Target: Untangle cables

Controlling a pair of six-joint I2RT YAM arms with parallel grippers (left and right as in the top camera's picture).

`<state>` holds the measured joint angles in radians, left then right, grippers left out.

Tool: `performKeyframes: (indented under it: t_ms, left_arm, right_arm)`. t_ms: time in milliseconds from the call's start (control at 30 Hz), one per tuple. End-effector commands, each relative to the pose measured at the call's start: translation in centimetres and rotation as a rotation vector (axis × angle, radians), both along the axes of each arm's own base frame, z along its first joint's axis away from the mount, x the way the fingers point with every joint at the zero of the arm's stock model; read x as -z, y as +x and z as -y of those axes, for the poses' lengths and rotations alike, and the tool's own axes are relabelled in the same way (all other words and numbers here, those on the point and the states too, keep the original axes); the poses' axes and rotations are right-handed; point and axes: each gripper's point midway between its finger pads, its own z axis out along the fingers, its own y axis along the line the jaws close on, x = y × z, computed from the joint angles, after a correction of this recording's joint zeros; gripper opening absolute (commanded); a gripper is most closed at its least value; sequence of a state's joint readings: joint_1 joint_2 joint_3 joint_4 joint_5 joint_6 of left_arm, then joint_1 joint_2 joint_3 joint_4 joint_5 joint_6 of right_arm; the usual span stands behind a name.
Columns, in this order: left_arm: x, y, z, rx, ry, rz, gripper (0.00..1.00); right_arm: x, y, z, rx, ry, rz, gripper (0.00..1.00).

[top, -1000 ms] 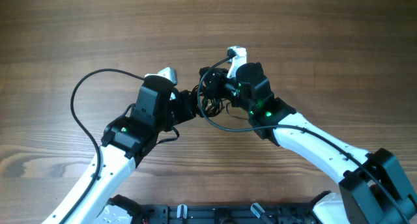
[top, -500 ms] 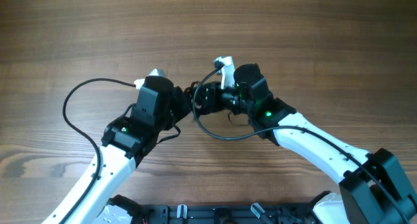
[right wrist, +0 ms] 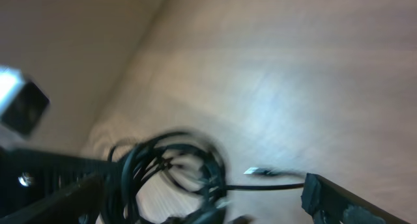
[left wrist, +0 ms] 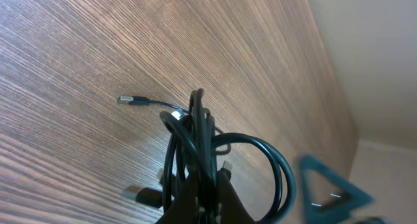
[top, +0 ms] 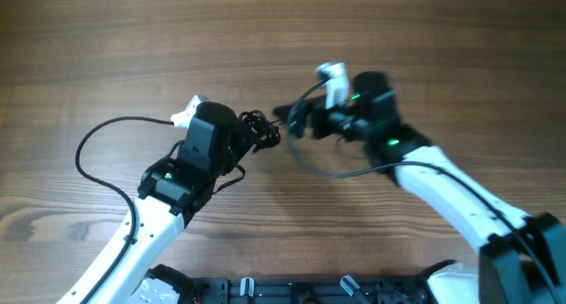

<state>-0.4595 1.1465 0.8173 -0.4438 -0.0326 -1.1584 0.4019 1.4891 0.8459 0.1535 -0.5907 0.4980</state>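
The cables form a small dark knotted bundle [top: 259, 130] near the table's middle. My left gripper [top: 248, 134] is shut on it; in the left wrist view the cords [left wrist: 195, 142] stand up from between the dark fingers [left wrist: 225, 195], and one plug end [left wrist: 128, 99] hangs above the wood. One cord arcs out to the left [top: 81, 154]; another loops toward the right arm [top: 320, 169]. My right gripper [top: 299, 123] is just right of the bundle, open. In its blurred view the bundle [right wrist: 166, 172] sits between widely spread fingers [right wrist: 335, 198], with a plug [right wrist: 257, 171] beside it.
The wooden table [top: 283, 30] stretches all round the arms. A black rail [top: 292, 291] runs along the front edge between the arm bases. The right arm's white link [top: 451, 198] crosses the right front of the table.
The right gripper has opened, let go of the bundle and drawn back to the right. The left gripper kept its hold, and the long left cord loop slid further left.
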Motion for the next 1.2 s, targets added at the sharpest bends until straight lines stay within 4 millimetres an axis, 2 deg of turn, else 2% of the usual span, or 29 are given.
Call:
performKeyframes:
  t_ms: [0, 67, 100, 133, 267, 333, 433, 600, 633, 767, 800, 867, 900, 967, 1033, 1133, 1167]
  left_arm:
    - [-0.3, 0.4, -0.5, -0.162, -0.099, -0.028, 0.04]
    - [-0.3, 0.5, -0.7, -0.284, -0.200, -0.065, 0.04]
    - [-0.3, 0.5, -0.8, -0.392, -0.300, -0.102, 0.04]
    - [-0.3, 0.5, -0.8, -0.460, -0.366, -0.129, 0.04]
    - [-0.3, 0.4, -0.6, -0.551, -0.472, -0.176, 0.04]
    - [-0.3, 0.2, 0.0, -0.539, -0.499, -0.203, 0.04]
    - [-0.3, -0.2, 0.8, -0.505, -0.523, -0.238, 0.04]
    - [-0.3, -0.8, 2.0, -0.453, -0.555, -0.287, 0.04]
    - [-0.3, -0.9, 2.1, -0.449, -0.558, -0.291, 0.04]
    - [-0.3, -1.0, 2.3, -0.436, -0.565, -0.303, 0.04]
    - [-0.3, -1.1, 2.3, -0.436, -0.565, -0.303, 0.04]
    - [-0.3, -1.0, 2.3, -0.437, -0.565, -0.302, 0.04]
    - [-0.3, -1.0, 2.2, -0.442, -0.561, -0.297, 0.04]
    - [-0.3, -0.7, 1.7, -0.463, -0.545, -0.274, 0.04]
    - [-0.3, -0.3, 0.9, -0.491, -0.522, -0.243, 0.04]
    - [-0.3, 0.5, -0.6, -0.544, -0.520, -0.219, 0.04]
    - [-0.3, 0.8, -1.2, -0.563, -0.523, -0.214, 0.04]
  right_arm:
    - [-2.7, -0.7, 2.3, -0.059, 0.066, 0.014, 1.00]
    - [-1.7, -2.2, 2.2, -0.129, 0.046, -0.021, 1.00]
    - [0.1, -4.0, 1.8, -0.184, -0.007, -0.064, 1.00]
    - [0.9, -5.0, 1.5, -0.220, -0.036, -0.079, 1.00]
    - [2.9, -8.2, -0.5, -0.341, -0.084, -0.055, 1.00]
    - [3.5, -8.5, -1.7, -0.370, -0.118, 0.042, 1.00]
    - [4.6, -7.6, -3.0, -0.326, -0.185, 0.170, 1.00]
    - [5.0, -6.2, -4.6, -0.303, -0.185, 0.251, 0.99]
    - [5.1, -6.1, -5.0, -0.306, -0.175, 0.255, 0.90]
    - [5.9, -5.5, -5.2, -0.282, -0.161, 0.222, 0.73]
    - [5.9, -5.4, -5.1, -0.273, -0.167, 0.223, 0.63]
    - [5.9, -5.5, -5.1, -0.276, -0.163, 0.223, 0.26]
    - [5.9, -5.8, -5.2, -0.291, -0.156, 0.211, 0.04]
    - [7.1, -6.7, -4.8, -0.293, -0.160, 0.107, 0.05]
    - [9.2, -8.0, -3.7, -0.292, -0.209, -0.018, 0.04]
    - [12.2, -9.8, -1.1, -0.237, -0.286, -0.248, 0.04]
    - [12.6, -9.9, -0.2, -0.193, -0.285, -0.322, 0.04]
